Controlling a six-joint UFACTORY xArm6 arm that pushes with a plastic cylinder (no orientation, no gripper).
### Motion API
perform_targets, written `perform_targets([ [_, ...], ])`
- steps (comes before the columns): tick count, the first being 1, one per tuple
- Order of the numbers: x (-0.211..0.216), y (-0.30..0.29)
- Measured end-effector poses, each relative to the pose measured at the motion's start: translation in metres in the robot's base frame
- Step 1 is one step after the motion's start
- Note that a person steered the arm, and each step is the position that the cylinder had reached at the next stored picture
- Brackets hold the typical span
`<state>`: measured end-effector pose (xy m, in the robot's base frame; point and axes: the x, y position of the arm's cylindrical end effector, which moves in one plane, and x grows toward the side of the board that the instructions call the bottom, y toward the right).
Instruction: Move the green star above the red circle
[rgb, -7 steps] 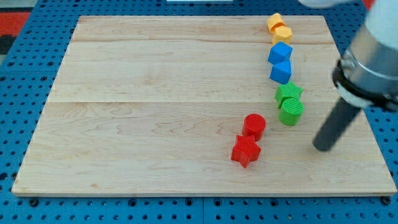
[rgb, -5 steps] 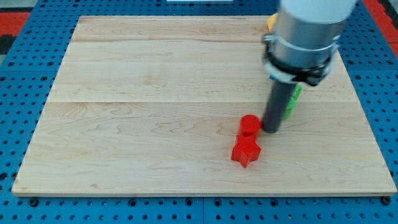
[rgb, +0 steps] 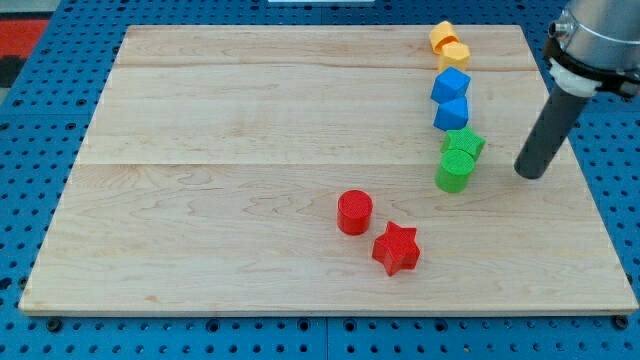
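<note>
The green star (rgb: 464, 143) lies at the view's right, touching a green cylinder (rgb: 455, 171) just below it. The red circle (rgb: 354, 212) lies lower, near the middle, with a red star (rgb: 396, 248) at its lower right. My tip (rgb: 531, 173) rests on the board to the right of the two green blocks, apart from them, with a gap of bare wood between.
Two blue blocks (rgb: 451, 99) sit above the green star, and two yellow blocks (rgb: 449, 44) lie near the board's top edge. The wooden board (rgb: 220, 150) is ringed by a blue pegboard. The arm's body shows at the view's upper right.
The rod swept left to the red circle, then back to the right. The red circle now lies further left and down, apart from its earlier spot. The green cylinder shifted slightly left.
</note>
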<state>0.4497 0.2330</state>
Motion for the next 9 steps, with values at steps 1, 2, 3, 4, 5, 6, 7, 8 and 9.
perform_targets([
  [1,-0.018,-0.015],
  [2,-0.027,-0.053],
  [3,-0.027,-0.126],
  [4,-0.036,-0.152],
  [5,-0.039,-0.123],
  [6,-0.033,-0.040],
  [7,0.003,-0.010],
  [8,0.034,-0.026],
  [9,0.038,-0.087],
])
